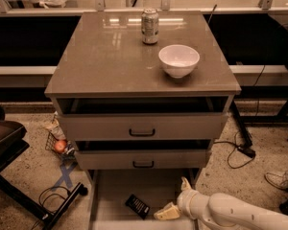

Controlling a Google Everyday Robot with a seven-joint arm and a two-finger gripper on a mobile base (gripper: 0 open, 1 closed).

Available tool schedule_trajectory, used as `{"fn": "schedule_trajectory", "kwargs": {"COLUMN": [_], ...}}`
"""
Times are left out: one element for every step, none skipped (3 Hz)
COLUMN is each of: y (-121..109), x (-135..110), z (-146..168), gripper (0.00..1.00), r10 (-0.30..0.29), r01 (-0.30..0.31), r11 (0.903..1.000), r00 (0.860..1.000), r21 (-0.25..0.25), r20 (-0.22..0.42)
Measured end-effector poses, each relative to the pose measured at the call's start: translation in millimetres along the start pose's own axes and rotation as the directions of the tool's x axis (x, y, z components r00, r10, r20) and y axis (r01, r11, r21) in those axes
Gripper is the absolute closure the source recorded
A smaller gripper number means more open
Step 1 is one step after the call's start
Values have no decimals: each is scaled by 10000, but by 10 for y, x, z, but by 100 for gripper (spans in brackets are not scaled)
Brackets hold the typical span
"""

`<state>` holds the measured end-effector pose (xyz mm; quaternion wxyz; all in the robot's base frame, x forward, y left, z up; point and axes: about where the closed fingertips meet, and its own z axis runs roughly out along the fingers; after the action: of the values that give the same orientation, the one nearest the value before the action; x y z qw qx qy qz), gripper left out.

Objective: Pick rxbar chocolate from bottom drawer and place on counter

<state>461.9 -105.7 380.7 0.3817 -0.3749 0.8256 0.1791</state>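
The rxbar chocolate (137, 206), a small black wrapper bar, lies flat on the pale floor of the pulled-out bottom drawer (129, 186), near its front. My gripper (175, 198) reaches in from the lower right on a white arm, just right of the bar and not touching it. It is open and empty; one pale finger (166, 212) points at the bar and the other (185, 182) points up. The counter (105, 56) is the glossy grey-brown top of the cabinet.
A white bowl (179, 60) and a soda can (150, 26) stand on the counter's right and back. The two upper drawers (142, 127) are partly pulled out above the bottom one. Cables, a wire basket (57, 143) and a dark chair base (33, 202) lie on the floor at left.
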Motion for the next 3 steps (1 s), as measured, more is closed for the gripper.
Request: {"fn": "schedule_trajectory", "kwargs": {"y": [-43, -49, -34], "x": [268, 298, 359], "z": [527, 607, 816], "gripper": [0, 0, 0], "r10": [612, 651, 627], "r01": [-591, -631, -614], "r11": [9976, 9974, 9974], "r00": [9964, 9963, 9974], "r21": [-356, -359, -368], "r20": [595, 559, 349]}}
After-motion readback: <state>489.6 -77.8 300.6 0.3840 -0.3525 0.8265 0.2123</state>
